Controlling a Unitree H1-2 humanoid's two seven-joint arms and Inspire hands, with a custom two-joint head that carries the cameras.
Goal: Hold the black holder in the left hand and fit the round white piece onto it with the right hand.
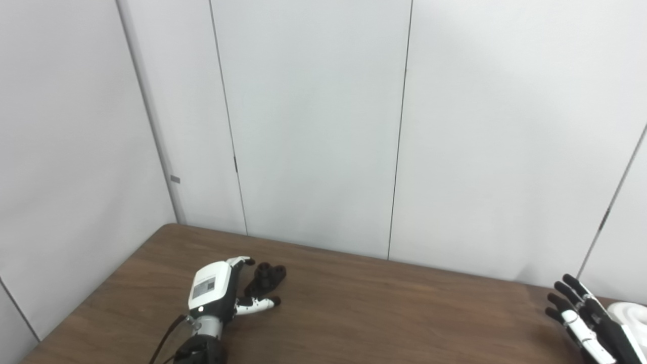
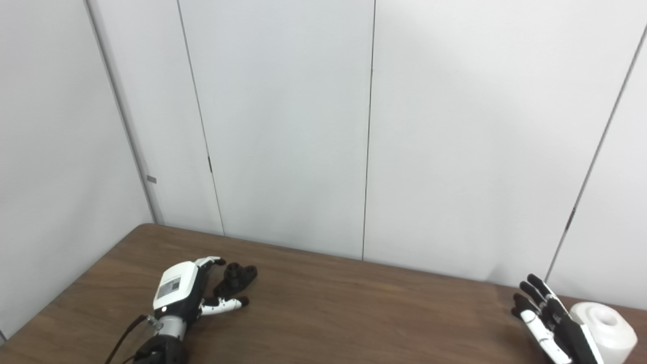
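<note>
The black holder [image 1: 266, 279] lies on the brown table [image 1: 364, 308] at the left, between the fingers and thumb of my left hand [image 1: 217, 288]. The left hand is open around it, fingers spread, and does not look closed on it. The round white piece [image 2: 606, 323], a short cylinder with a hollow top, stands at the table's far right. My right hand [image 2: 548, 318] is open just to the left of it, fingers spread upward, beside it without holding it. In the left eye view the white piece [image 1: 632, 316] is cut off by the frame's edge.
Grey wall panels [image 1: 313, 126] stand close behind the table's far edge. The table's left edge runs diagonally past my left arm [image 1: 199, 349].
</note>
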